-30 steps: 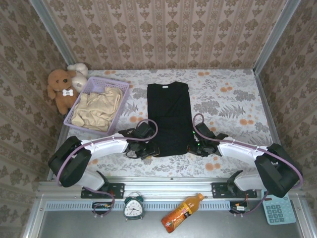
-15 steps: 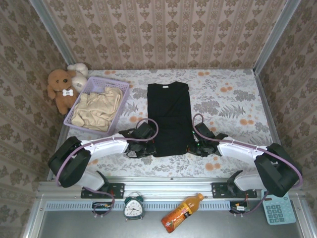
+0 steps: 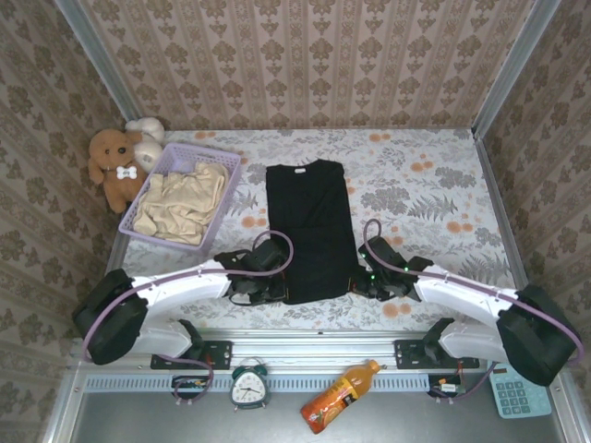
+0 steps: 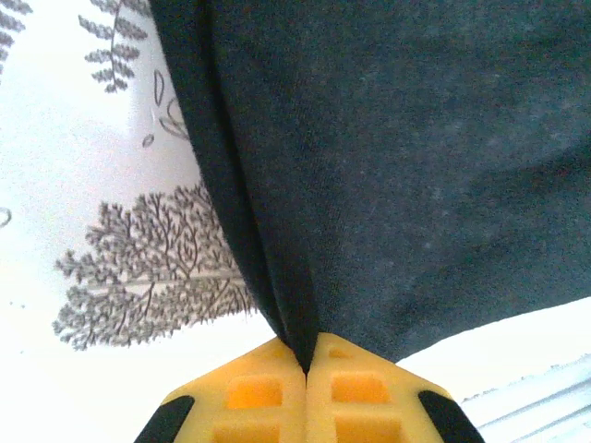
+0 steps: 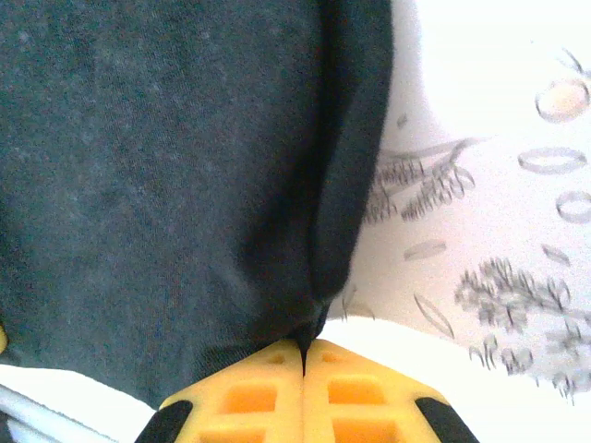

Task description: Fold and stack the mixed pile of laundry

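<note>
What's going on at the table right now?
Both arms are working the black garment, which lies spread flat on the floral table. The left gripper is shut on its near left corner, and the right gripper is shut on its near right corner. The cream garment sits crumpled in the lavender basket, not yet folded.

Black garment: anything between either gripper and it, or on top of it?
Nothing visible. The left gripper and right gripper are each shut on a near corner of the black garment, and nothing lies on it.
</note>
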